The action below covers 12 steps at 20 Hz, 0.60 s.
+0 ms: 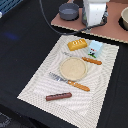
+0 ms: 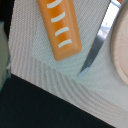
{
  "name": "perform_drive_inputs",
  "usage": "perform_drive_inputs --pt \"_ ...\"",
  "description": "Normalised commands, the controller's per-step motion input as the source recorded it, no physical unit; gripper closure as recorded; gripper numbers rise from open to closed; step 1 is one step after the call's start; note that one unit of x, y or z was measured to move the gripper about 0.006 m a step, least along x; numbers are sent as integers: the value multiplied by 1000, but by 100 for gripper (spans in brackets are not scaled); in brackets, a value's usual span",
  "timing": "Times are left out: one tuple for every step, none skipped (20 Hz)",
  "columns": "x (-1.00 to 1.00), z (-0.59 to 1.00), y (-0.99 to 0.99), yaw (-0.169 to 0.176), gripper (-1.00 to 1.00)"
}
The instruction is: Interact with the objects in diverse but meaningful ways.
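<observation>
the exterior view shows the white body of my gripper (image 1: 95, 15), and the fingers are part open; nothing is seen in their hold.

findings, taken from the exterior view's left to its right, all placed against the plate (image 1: 73, 68):

- brown sausage stick (image 1: 58, 96): lies flat, apart from the plate on its near side and to its left. it looks parked as a spare item.
- grey saucepan (image 1: 69, 10): well beyond the plate, off the placemat (image 1: 35, 85), on the brown board (image 1: 112, 27). i judge it stored there as cookware, not table setting.
- fork (image 1: 70, 81): just beside the plate's near rim, laid as cutlery.
- yellow bread-like block (image 1: 77, 45): just beyond the plate's far rim. in the wrist view it (image 2: 62, 25) is in the upper middle of the frame, so i judge it my likely target.
- knife (image 1: 91, 60): just beyond the plate's far rim, its blade (image 2: 97, 47) running beside the rim (image 2: 120, 45).
- pale blue carton (image 1: 95, 48): right of the plate and beyond it, standing upright, as a drink would.
- pot (image 1: 124, 17): farthest right, well beyond the plate.
</observation>
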Motion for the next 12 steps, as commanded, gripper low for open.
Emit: perform_drive_inputs --pt "-154 -497 11 0 -100" --pt "-169 -500 60 0 -100" --pt "-183 -529 77 0 -100" --pt "-231 -571 109 7 -100" --pt "-266 -586 114 14 -100" --pt "-257 -574 171 17 -100" --pt "-289 -560 186 29 -100" --pt "-331 -529 194 42 -100" --pt "-380 -483 191 46 -100" --pt "-400 -443 203 48 -100" --pt "-446 -403 183 60 -100" --pt "-443 -403 171 64 -100"
